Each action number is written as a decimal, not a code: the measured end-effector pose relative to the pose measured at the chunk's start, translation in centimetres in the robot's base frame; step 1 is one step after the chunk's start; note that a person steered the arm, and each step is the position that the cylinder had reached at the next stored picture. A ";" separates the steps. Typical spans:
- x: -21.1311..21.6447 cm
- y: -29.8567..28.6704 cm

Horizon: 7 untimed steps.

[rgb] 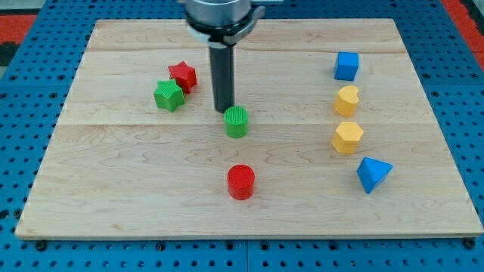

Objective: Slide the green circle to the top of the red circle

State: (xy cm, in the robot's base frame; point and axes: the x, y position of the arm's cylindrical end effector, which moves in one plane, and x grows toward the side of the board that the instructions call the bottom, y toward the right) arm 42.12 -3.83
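Red circle (241,182): nearest the view's bottom, well below my tip (224,111). Green circle (237,122): touching or just right-below the tip, above the red circle. Tip: plain rod, no jaws. Left of tip: green star (169,95), red star (183,76), touching.

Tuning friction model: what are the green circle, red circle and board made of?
Green circle and red circle: likely 3D-printed plastic, matte, with fine ridged lines on top. Board: light wood, smooth planks with visible grain and seams. My tip sits just behind the green circle.
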 end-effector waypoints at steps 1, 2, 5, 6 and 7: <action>2.3 2.2; 2.0 0.9; 3.9 4.4; 3.1 2.7; 1.2 -0.1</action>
State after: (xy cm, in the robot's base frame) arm 43.30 -3.94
